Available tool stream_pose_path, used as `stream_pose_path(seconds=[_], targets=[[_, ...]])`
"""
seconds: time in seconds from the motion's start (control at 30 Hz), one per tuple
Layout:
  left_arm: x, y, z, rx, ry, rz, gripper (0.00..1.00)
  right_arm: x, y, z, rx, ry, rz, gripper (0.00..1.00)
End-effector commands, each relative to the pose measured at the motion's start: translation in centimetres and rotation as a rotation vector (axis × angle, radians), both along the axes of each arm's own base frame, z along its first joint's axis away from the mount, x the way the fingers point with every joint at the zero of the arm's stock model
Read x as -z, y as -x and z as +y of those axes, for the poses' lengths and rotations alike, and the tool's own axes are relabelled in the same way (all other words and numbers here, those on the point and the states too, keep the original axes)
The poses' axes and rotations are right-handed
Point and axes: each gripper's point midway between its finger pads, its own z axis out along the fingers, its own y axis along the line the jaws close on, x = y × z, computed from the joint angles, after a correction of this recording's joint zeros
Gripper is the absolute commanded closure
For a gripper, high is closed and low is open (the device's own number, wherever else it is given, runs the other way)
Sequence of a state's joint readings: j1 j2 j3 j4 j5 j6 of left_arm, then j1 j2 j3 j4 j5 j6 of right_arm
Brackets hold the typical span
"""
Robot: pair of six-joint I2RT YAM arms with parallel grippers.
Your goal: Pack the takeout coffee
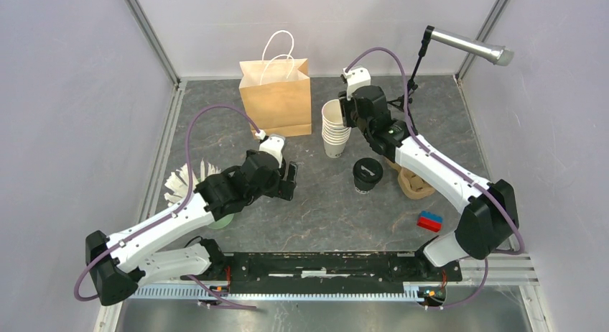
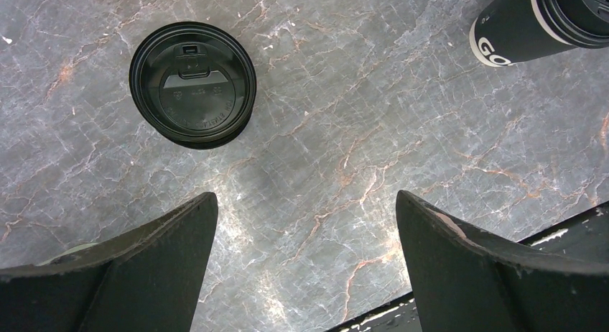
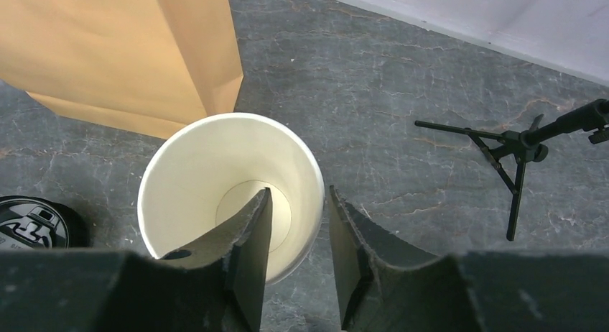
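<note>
Well outside left jaws, lidded cup [image 2: 506,30].

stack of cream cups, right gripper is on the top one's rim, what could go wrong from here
1. The right gripper straddles one side of the top cup's thin rim, one finger inside. Squeezing there could crumple it.
2. The cups are nested in a tall stack. Lifting may drag several up together, or tip the stack toward the paper bag or the lidded black cup.
</note>
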State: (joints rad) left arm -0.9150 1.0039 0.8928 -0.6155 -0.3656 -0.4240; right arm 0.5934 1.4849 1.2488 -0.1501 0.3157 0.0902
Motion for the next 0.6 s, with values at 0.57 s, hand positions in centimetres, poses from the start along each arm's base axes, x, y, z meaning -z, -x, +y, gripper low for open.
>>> stream_pose_path(seconds=[0.57], targets=[[0.1, -0.6, 0.4, 0.008, -0.042, -0.033, 0.0, -2.4, -1.3, 0.0, 0.032, -0.043, -0.058, 0.63]])
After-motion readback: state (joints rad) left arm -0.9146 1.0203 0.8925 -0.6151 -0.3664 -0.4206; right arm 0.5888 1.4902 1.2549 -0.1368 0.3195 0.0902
